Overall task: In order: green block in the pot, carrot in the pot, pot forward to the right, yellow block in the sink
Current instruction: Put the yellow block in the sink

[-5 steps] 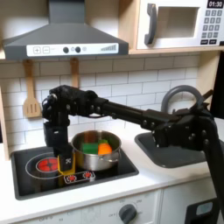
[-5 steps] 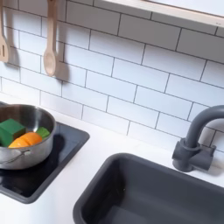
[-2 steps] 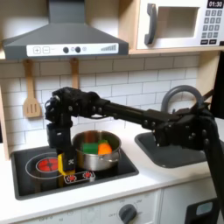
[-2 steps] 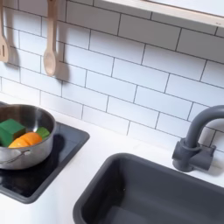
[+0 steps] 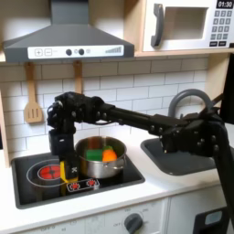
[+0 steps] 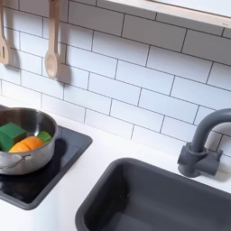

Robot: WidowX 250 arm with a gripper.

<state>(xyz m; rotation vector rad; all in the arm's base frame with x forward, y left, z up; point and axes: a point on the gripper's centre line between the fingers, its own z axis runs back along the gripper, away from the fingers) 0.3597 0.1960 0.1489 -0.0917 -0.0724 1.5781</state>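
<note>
A: Take the first exterior view. What's the arm doing?

B: The gripper [image 5: 67, 171] hangs over the stovetop [image 5: 37, 174], to the first exterior view's left of the pot [image 5: 99, 161]. Between its fingers I see a sliver of yellow, so it looks pinched on the yellow block [image 5: 64, 170], just above the burner. The green block [image 5: 106, 143] and the carrot [image 5: 110, 155] already lie in the pot. The sink [image 5: 178, 157] is well apart, at the first exterior view's right, behind the arm's base.

A: And the second exterior view?

B: The pot [image 6: 25, 144] sits on the stovetop [image 6: 45, 176] at the second exterior view's left edge, green block [image 6: 11, 134] and carrot [image 6: 27, 144] touching inside it. The sink [image 6: 153, 198] opens at lower right, faucet [image 6: 203, 144] behind it.

A: How will the yellow block handle?

B: I'd judge it light and stiff, with smooth faces that could slip. Hold it on two opposite flat sides, squarely. It isn't fragile, so a short drop into the basin should do no harm.
</note>
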